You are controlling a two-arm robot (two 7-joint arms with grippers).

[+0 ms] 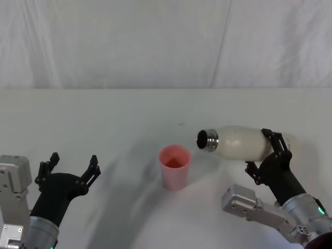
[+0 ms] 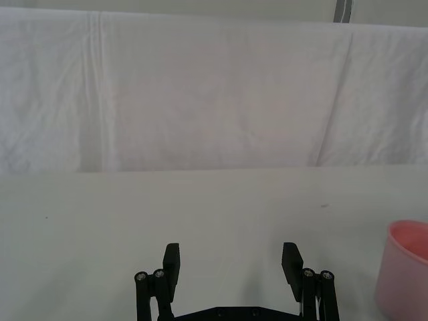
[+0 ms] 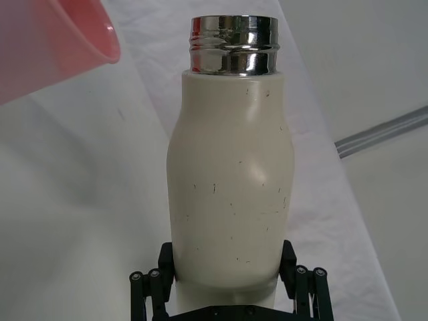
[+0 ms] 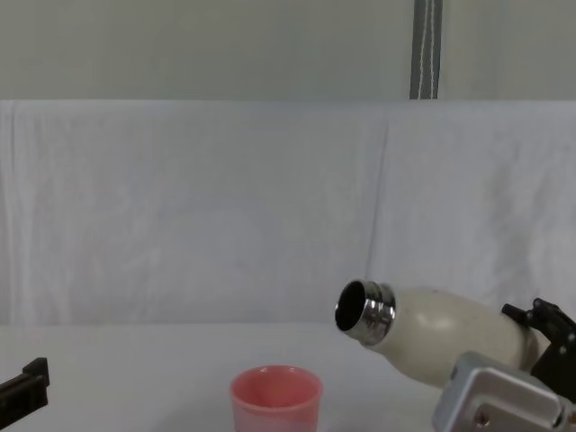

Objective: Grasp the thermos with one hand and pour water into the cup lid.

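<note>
The cream-white thermos [image 1: 236, 142] hangs above the table, tipped almost level, with its silver neck [image 1: 208, 140] pointing left toward the cup lid. My right gripper [image 1: 261, 151] is shut on its lower body, one black finger on each side, as the right wrist view shows on the thermos [image 3: 231, 194]. The pink cup lid [image 1: 175, 166] stands upright on the table, lower than the open neck and a little to its left. In the chest view the neck [image 4: 363, 312] sits above and right of the cup lid [image 4: 275, 396]. My left gripper [image 1: 72, 160] hovers open at the near left, holding nothing.
The white-covered table [image 1: 119, 119] stretches back to a draped white backdrop [image 1: 155, 41]. The right arm's silver wrist block [image 1: 241, 199] lies low near the front right. Bare cloth surrounds the cup lid on all sides.
</note>
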